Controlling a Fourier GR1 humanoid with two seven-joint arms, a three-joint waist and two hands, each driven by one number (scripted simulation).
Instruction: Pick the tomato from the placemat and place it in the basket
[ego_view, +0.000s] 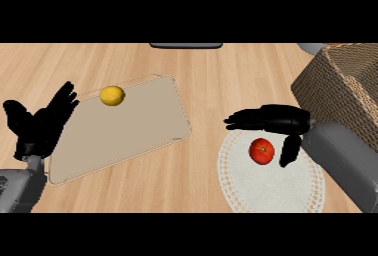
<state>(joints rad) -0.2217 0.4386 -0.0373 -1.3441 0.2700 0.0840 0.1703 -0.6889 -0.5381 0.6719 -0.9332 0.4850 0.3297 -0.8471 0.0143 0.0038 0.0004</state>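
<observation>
Head view: the tomato (261, 151) lies on the white placemat (295, 192), uncaught. My right hand (275, 120) hovers over it, fingers spread, thumb beside it. I judge it light, smooth, bruisable; I would grip its flanks. Left hand (40, 125) rests open.

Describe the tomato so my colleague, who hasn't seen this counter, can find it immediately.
Start at the wicker basket at the counter's right edge. Just below and left of it lies a white oval lace placemat, with the right hand hovering over its upper part. The tomato is the only red round thing; the other round item is yellow.
</observation>
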